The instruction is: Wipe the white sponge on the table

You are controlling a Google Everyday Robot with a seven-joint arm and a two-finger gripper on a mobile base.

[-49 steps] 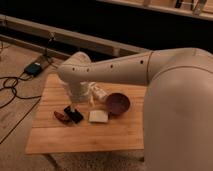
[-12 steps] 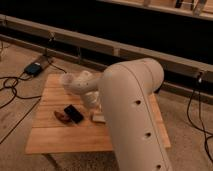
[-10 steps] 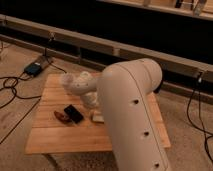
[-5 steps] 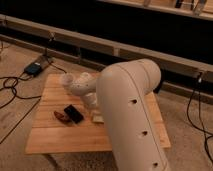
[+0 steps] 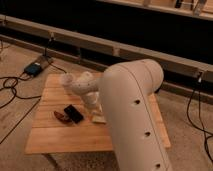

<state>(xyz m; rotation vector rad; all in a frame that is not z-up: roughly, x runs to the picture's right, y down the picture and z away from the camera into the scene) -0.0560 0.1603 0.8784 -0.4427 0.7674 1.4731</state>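
The white sponge (image 5: pixel 99 119) lies on the light wood table (image 5: pixel 55 136), just right of centre; only its front edge shows. My gripper (image 5: pixel 93 109) comes down from the white wrist directly over the sponge and seems to touch it. My big white arm (image 5: pixel 132 115) fills the foreground and hides the right part of the table top.
A black flat slab (image 5: pixel 74 113) and a small brown object (image 5: pixel 61 116) lie just left of the sponge. Cables (image 5: pixel 12 87) and a small box (image 5: pixel 35 68) lie on the floor to the left. A dark wall with a rail runs behind the table.
Since the earliest frame my arm has swung across the view and the gripper has come down on the sponge, hiding the purple bowl. In the last second the gripper has closed on the sponge, while the arm has barely moved.
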